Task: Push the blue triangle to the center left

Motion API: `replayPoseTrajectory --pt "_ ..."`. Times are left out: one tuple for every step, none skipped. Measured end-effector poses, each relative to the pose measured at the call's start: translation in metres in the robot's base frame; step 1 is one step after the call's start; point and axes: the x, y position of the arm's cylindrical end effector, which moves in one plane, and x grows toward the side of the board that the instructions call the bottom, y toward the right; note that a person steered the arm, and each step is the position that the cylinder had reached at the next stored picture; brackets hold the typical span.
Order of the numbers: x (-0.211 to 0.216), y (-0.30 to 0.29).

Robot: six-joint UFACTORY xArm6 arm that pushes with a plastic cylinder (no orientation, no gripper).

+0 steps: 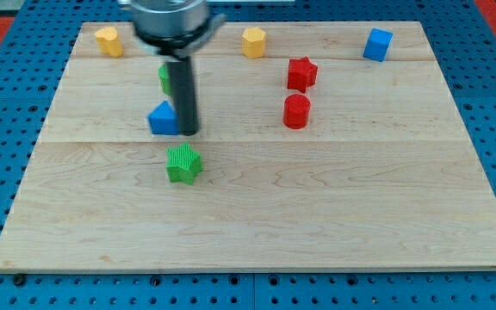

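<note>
The blue triangle (162, 119) lies on the wooden board (317, 207), left of the board's middle. My tip (188, 133) stands right against the triangle's right side, touching it or nearly so. The rod rises from there to the arm's round dark head at the view's top. A green block (165, 77) sits just above the triangle, partly hidden behind the rod, so its shape is unclear.
A green star (182, 164) lies just below my tip. A red star (300, 74) and a red cylinder (296, 111) sit right of centre. Two yellow blocks (108, 40) (254, 41) and a blue cube (377, 44) line the top edge.
</note>
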Motion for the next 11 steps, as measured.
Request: replayPoseTrajectory --pt "0.012 -0.038" --pt "0.016 -0.025" --pt "0.01 -0.005" --pt "-0.004 -0.049" --pt "-0.005 -0.113" --pt "0.004 -0.086" --pt "0.001 0.007" --pt "-0.035 0.02" --pt "-0.055 -0.014" --pt "-0.053 -0.063" --pt "-0.041 -0.085"
